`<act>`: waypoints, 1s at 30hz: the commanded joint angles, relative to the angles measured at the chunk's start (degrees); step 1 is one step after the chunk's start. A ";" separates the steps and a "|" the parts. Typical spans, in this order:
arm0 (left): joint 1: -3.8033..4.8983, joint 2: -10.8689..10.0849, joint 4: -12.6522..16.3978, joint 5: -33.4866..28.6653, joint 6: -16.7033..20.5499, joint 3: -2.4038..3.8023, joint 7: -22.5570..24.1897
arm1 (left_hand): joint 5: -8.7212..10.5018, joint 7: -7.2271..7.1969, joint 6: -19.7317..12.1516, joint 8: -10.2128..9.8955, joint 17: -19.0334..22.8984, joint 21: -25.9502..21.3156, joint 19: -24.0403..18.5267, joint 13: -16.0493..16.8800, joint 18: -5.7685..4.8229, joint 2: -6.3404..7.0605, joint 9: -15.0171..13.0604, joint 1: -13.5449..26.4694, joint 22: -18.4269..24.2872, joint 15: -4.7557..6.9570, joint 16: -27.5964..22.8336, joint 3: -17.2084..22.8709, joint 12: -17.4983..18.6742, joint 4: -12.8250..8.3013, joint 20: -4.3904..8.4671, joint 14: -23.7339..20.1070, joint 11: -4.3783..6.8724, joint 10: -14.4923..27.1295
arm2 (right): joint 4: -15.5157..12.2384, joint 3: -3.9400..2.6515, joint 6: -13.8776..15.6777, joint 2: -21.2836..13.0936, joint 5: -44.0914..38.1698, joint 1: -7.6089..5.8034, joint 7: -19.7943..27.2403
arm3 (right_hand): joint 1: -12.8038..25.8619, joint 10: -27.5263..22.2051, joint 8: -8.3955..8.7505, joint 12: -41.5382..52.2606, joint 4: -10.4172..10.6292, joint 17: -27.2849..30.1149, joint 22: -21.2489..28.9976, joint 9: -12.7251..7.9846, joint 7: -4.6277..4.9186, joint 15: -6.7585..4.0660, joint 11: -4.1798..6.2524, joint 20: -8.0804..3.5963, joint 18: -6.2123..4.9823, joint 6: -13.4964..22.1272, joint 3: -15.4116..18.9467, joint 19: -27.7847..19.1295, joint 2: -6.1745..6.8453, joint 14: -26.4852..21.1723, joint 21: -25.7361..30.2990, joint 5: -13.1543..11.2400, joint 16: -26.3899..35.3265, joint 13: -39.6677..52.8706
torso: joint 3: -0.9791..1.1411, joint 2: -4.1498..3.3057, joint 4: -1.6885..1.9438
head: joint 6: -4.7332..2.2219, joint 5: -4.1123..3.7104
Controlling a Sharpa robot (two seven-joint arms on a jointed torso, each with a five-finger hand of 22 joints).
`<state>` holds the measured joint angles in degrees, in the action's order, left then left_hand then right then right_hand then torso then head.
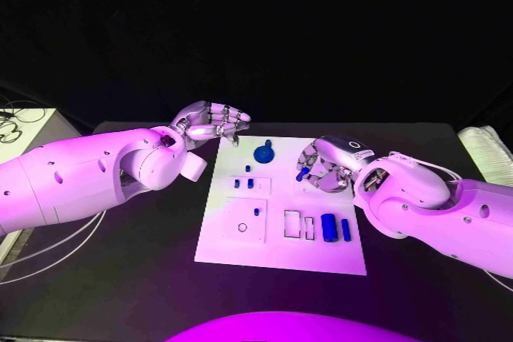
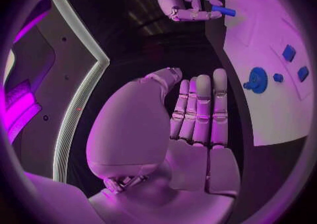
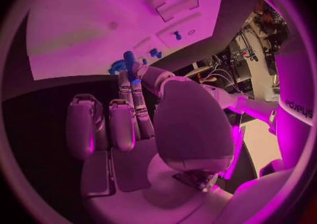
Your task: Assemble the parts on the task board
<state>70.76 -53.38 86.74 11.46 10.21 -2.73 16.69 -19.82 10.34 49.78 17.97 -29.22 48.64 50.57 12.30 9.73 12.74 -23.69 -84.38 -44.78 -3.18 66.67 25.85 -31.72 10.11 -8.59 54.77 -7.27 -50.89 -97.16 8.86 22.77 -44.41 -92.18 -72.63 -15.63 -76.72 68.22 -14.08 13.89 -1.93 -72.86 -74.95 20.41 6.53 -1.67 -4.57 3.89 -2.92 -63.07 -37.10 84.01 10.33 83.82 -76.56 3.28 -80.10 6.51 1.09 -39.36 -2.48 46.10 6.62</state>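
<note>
Right robot hand (image 1: 326,168) pinches blue peg (image 1: 302,173), long axis tilted steeply downward.

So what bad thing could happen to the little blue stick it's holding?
The right hand only pinches the blue peg at its fingertips above the task board, so it might slip and drop. It could also bump the round blue part close by. The left hand holds nothing, so it can't catch it.
</note>
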 commanded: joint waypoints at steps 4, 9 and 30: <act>0.05 0.29 -0.07 -0.48 -0.77 0.05 0.39 | -0.24 0.15 -0.31 -0.06 0.06 -0.20 0.34 -0.08 0.75 -0.14 0.06 -0.24 0.07 -0.17 -0.35 -0.20 0.32 -0.25 -0.20 -0.43 0.06 0.39 | -3.31 -0.13 2.18 0.72 3.14 -0.02 1.25 | -0.71 2.69 -0.31 0.07 -0.36 0.10 -11.17 0.15 0.00 -0.40 2.21 -0.30 0.57 -0.40 -0.08 3.54 -1.31 2.72 0.11 -0.11 -0.18 2.07 | 0.02 -0.04 0.03 | 0.13 0.67; 0.04 0.48 -0.19 -0.53 -0.79 0.05 0.42 | -0.24 0.15 -0.31 -0.06 0.06 -0.20 0.34 -0.08 0.75 -0.14 0.06 -0.24 0.07 -0.17 -0.35 -0.20 0.32 -0.25 -0.20 -0.43 0.06 0.39 | -3.82 0.09 1.66 4.16 3.16 1.40 2.02 | -0.70 2.59 -0.27 -0.05 -0.52 0.18 -11.12 0.20 0.01 -0.41 2.20 -0.31 0.53 -0.26 -0.14 3.49 -1.28 2.69 0.35 -0.05 -0.13 2.13 | 0.03 0.02 -0.05 | 0.26 1.27; 0.05 1.44 -0.30 -0.76 -0.96 0.05 0.35 | -0.23 0.14 -0.31 -0.03 0.05 -0.24 0.36 -0.07 0.76 -0.21 0.06 -0.30 0.08 -0.16 -0.35 -0.23 0.26 -0.30 -0.21 -0.45 0.06 0.39 | 1.79 1.55 -1.55 14.08 0.74 7.18 3.33 | -0.49 2.29 -0.10 -0.41 -0.87 0.29 -11.05 0.32 0.19 -0.32 2.03 -0.29 0.47 0.17 -0.27 3.41 -1.19 2.65 0.72 0.07 -0.04 2.30 | 0.16 -0.22 0.13 | 1.35 2.55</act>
<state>70.75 -52.04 86.31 11.10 10.14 -2.73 16.68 -19.83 10.34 49.78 17.97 -29.23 48.64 50.57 12.31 9.73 12.74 -23.69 -84.38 -44.78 -3.39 66.67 25.69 -31.72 9.95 -8.59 54.55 -7.27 -50.89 -95.67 10.40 23.03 -30.63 -90.08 -65.63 -12.89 -76.73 68.23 -13.79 13.59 -2.39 -72.61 -74.93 20.64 6.57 -1.66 -4.51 3.90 -2.94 -62.99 -37.40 84.01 10.33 83.82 -76.08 2.98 -80.09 6.52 1.15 -39.53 -2.38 47.22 8.98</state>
